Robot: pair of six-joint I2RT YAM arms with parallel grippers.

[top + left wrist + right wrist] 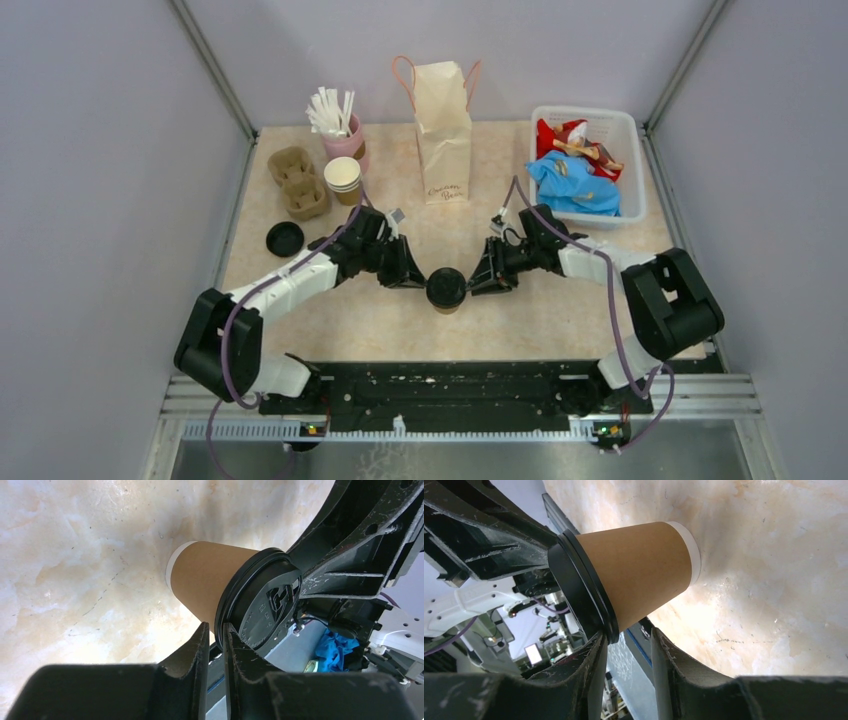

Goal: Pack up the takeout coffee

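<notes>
One takeout coffee [446, 289], a brown paper cup with a black lid, stands on the table between both arms. My left gripper [416, 279] is at its left side. In the left wrist view its fingers [202, 635] stand a narrow gap apart, open, with the lid's rim [235, 605] against one tip and nothing clamped. My right gripper [479, 282] is at the cup's right side, open. Its fingertips [600, 642] straddle the lid's edge [589, 605] and the cup wall [639, 575], one tip touching the rim. The tall paper bag [443, 135] stands upright at the back.
A loose black lid [285, 239] lies at the left. Behind it are a cardboard cup carrier [297, 181], a stack of lidless cups [343, 179] and a pink cup of straws [340, 125]. A white bin [632, 150] of packets sits back right.
</notes>
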